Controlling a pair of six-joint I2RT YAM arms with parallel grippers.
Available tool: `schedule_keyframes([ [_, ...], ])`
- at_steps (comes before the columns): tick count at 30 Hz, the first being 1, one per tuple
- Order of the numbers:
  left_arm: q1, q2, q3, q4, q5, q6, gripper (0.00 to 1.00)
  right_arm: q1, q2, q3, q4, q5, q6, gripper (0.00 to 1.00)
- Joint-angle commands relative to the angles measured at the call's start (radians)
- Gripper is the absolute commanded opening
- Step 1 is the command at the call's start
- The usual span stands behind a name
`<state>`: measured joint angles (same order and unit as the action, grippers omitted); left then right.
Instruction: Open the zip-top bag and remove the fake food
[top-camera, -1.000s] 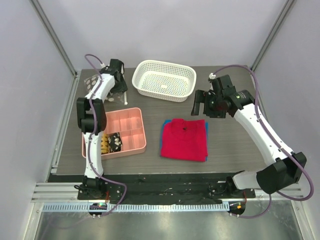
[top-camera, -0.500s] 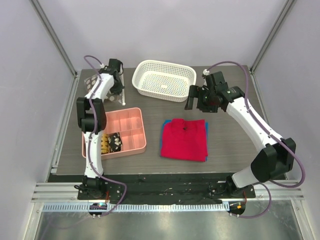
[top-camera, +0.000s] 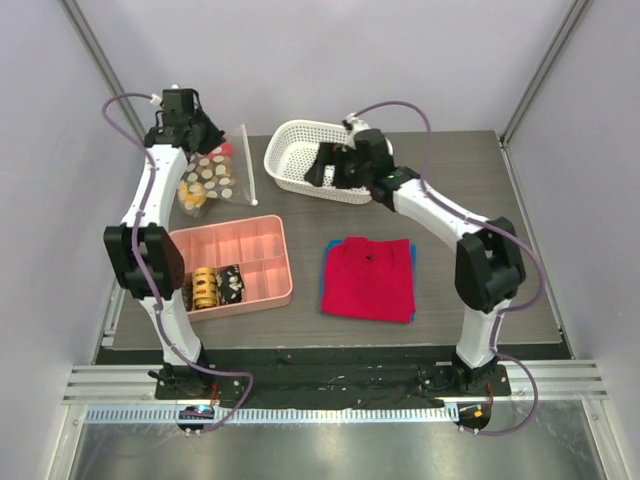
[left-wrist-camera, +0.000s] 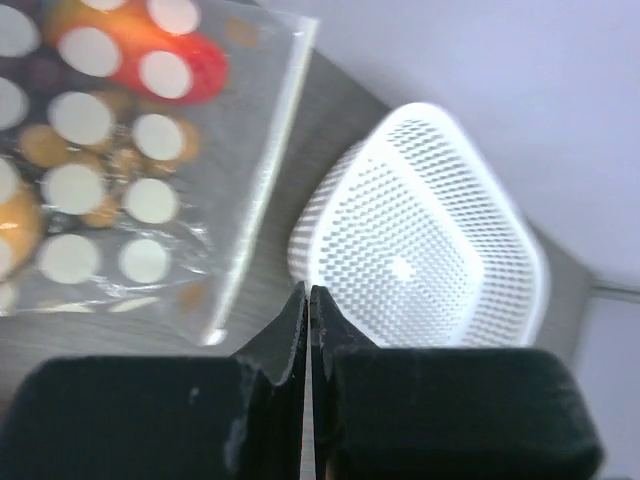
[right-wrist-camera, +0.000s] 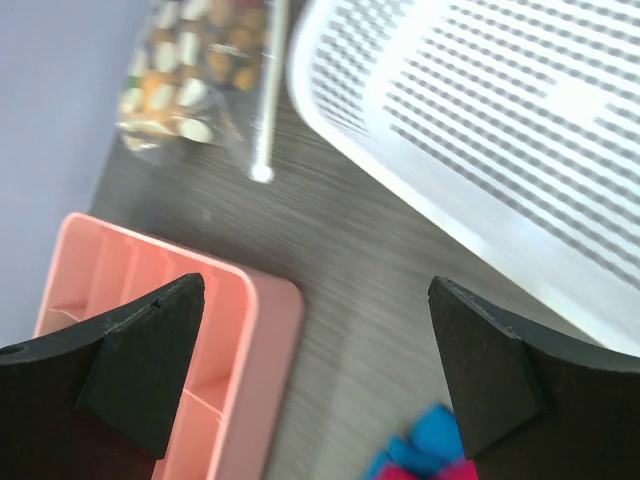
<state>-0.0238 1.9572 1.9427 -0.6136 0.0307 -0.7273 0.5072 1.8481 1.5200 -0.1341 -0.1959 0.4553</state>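
Note:
The zip-top bag lies flat on the table at the back left, its whitish zip strip along the right side. Fake food shows through the clear plastic: a red piece, orange and tan pieces. My left gripper hovers over the bag's far end, shut, with nothing between its fingertips; in the left wrist view the gripper sits just right of the bag's corner. My right gripper hangs open over the basket's left part. The right wrist view shows the gripper above bare table, with the bag further off.
A white mesh basket stands at the back middle. The pink tray at the left holds a yellow coil and dark blocks. A red cloth lies over a blue one at centre right. Grey walls close in the sides.
The left gripper shut, then the arm swung up, uncovering the bag, which stayed put. The right arm reached left from the table's right side to over the basket.

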Motion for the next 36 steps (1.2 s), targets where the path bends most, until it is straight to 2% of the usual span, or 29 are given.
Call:
schedule_keyframes([
  [1, 0.019, -0.073, -0.167, 0.187, 0.193, -0.165, 0.00, 0.099, 0.114, 0.165, 0.264, -0.059, 0.006, 1.00],
  [3, 0.019, -0.086, -0.200, 0.236, 0.225, -0.195, 0.00, 0.134, 0.198, 0.233, 0.234, -0.040, 0.002, 1.00],
  [4, 0.019, -0.084, -0.200, 0.230, 0.271, -0.182, 0.00, 0.142, 0.227, 0.312, 0.162, -0.021, 0.028, 1.00],
  [6, 0.021, -0.035, -0.104, 0.131, 0.279, -0.093, 0.01, 0.148, 0.278, 0.380, 0.098, -0.020, 0.055, 0.99],
  [7, 0.021, -0.014, -0.059, -0.011, 0.228, -0.055, 0.24, 0.151, 0.280, 0.403, 0.064, -0.022, 0.068, 0.99],
  [8, 0.015, 0.015, -0.016, -0.052, 0.192, -0.022, 0.36, 0.155, 0.275, 0.401, 0.051, 0.007, 0.080, 0.99],
  [11, -0.014, 0.011, -0.053, -0.066, 0.022, 0.083, 0.68, 0.152, 0.208, 0.345, 0.001, 0.074, 0.111, 1.00],
  [12, -0.022, 0.002, -0.082, -0.054, -0.012, 0.103, 0.84, 0.152, 0.192, 0.320, -0.013, 0.081, 0.111, 1.00],
  [15, -0.074, 0.052, -0.033, -0.093, -0.171, 0.199, 0.93, 0.152, 0.148, 0.296, -0.065, 0.053, 0.082, 1.00],
  [21, -0.120, 0.264, 0.169, -0.295, -0.297, 0.175, 0.94, 0.148, 0.073, 0.221, -0.110, 0.081, 0.033, 1.00],
  [22, -0.126, 0.329, 0.235, -0.313, -0.307, 0.172, 0.93, 0.146, 0.069, 0.215, -0.110, 0.088, 0.025, 1.00],
  [26, -0.131, 0.417, 0.315, -0.351, -0.359, 0.158, 0.85, 0.145, 0.065, 0.212, -0.113, 0.090, 0.006, 1.00],
  [27, -0.130, 0.419, 0.311, -0.336, -0.377, 0.160, 0.76, 0.143, 0.071, 0.209, -0.113, 0.089, 0.002, 1.00],
  [29, -0.130, 0.396, 0.256, -0.292, -0.387, 0.160, 0.67, 0.145, 0.076, 0.207, -0.114, 0.075, 0.006, 1.00],
  [31, -0.127, 0.375, 0.219, -0.220, -0.374, 0.169, 0.40, 0.145, 0.092, 0.204, -0.107, 0.059, 0.003, 1.00],
  [33, -0.125, 0.362, 0.223, -0.210, -0.374, 0.166, 0.00, 0.146, 0.103, 0.194, -0.076, 0.026, -0.003, 1.00],
  [36, -0.120, 0.335, 0.261, -0.219, -0.351, 0.170, 0.00, 0.146, 0.129, 0.180, 0.016, -0.040, -0.010, 1.00],
])
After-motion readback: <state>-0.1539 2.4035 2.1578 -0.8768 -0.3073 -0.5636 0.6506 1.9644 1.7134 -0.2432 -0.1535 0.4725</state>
